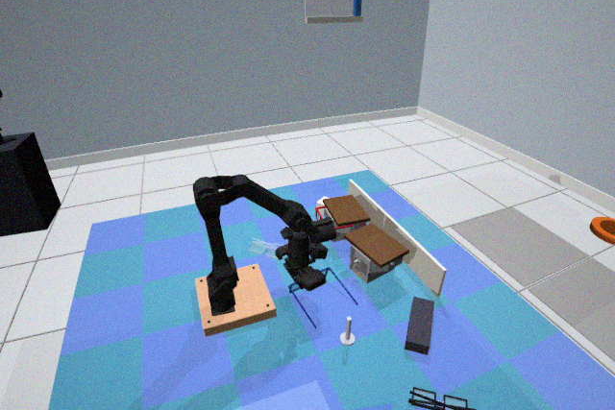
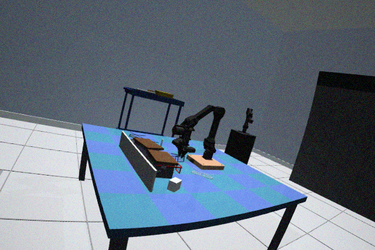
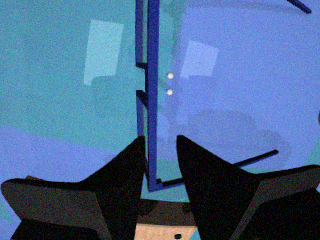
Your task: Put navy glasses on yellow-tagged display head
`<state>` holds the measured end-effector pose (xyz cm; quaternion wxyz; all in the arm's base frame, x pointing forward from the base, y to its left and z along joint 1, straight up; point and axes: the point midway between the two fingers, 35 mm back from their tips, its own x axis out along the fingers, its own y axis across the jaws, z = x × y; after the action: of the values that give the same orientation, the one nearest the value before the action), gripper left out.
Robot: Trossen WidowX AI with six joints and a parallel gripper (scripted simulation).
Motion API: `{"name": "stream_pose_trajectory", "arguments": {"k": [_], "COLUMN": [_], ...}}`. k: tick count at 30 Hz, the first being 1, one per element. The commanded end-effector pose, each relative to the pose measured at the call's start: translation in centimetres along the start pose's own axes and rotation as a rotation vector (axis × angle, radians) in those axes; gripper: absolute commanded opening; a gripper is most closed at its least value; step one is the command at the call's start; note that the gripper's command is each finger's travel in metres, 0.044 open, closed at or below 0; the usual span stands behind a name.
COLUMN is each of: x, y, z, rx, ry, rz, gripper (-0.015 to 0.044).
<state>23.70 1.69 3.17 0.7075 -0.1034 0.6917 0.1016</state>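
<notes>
The navy glasses [image 1: 342,286] [image 3: 153,100] are unfolded, with both temples reaching away from the robot base. My gripper [image 1: 313,282] [image 2: 181,156] [image 3: 160,142] is partly open around one end of their front frame. In the wrist view the frame runs between the fingertips, close to the left one, with a gap to the right one. Whether the glasses touch the table is unclear. The nearer grey head [image 1: 358,261] has a yellow tag [image 1: 358,273] low on its front, a brown board on top and no glasses. The other head [image 2: 164,172] wears red glasses [image 2: 179,167].
A pale upright panel [image 1: 397,236] [image 2: 137,162] stands behind both heads. A white peg stand [image 1: 347,338], a dark block [image 1: 419,325] and black glasses [image 1: 425,399] are toward the front. Clear glasses [image 2: 200,174] lie near the wooden base [image 1: 248,291]. A white cube [image 2: 174,184] sits beside the red-glasses head.
</notes>
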Motion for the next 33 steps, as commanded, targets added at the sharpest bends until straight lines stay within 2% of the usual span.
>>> {"name": "stream_pose_trajectory", "arguments": {"k": [1, 7, 10, 14, 23, 25, 26, 33], "x": [-0.4, -4.9, -5.1, -4.5, -5.0, -5.0, -5.0, -4.9], "y": [-0.1, 0.9, 0.9, 0.7, 0.3, 0.3, 0.3, 0.3], "z": [0.0, 0.0, 0.0, 0.2, 0.1, 0.1, 0.1, 0.1], "rx": [-0.003, -0.003, -0.003, -0.008, 0.012, 0.012, 0.012, 0.012], "ry": [0.000, 0.000, 0.000, -0.011, 0.000, 0.000, 0.000, 0.000], "rz": [0.002, 0.003, 0.003, -0.001, 0.003, 0.003, 0.003, 0.003], "gripper": [0.0108, 0.0108, 0.0108, 0.0200, 0.0200, 0.0147, 0.0140, 0.0140]}}
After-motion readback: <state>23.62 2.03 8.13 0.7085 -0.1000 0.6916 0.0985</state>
